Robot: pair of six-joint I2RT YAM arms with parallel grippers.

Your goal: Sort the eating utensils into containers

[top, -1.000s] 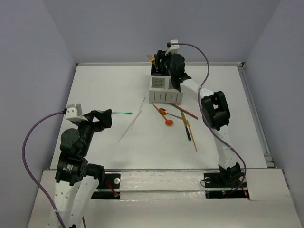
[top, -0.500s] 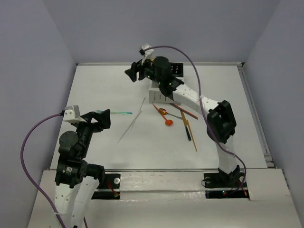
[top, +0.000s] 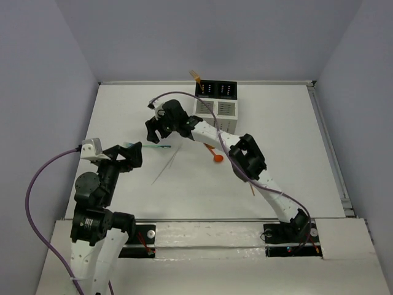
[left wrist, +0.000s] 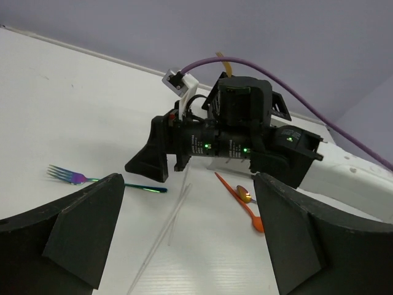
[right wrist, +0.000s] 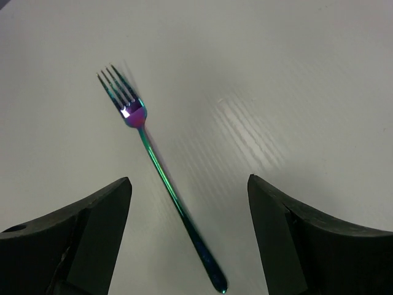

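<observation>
An iridescent fork lies flat on the white table, tines toward the left arm. My right gripper hovers right over its handle, open, with nothing between the fingers. My left gripper is open and empty near the fork's tines. Two thin white sticks lie crossed beside the fork. An orange spoon lies mid-table. The caddy stands at the back, with a gold fork upright in its rear left black box.
The right arm stretches across the middle of the table and hides most of the utensils under it. One end of a wooden stick shows beyond its elbow. Purple cables loop off both wrists. Walls close in the table.
The right arm has swung away from the caddy, left and forward, down over the iridescent fork, and its jaws have spread wider. The left arm has barely moved.
</observation>
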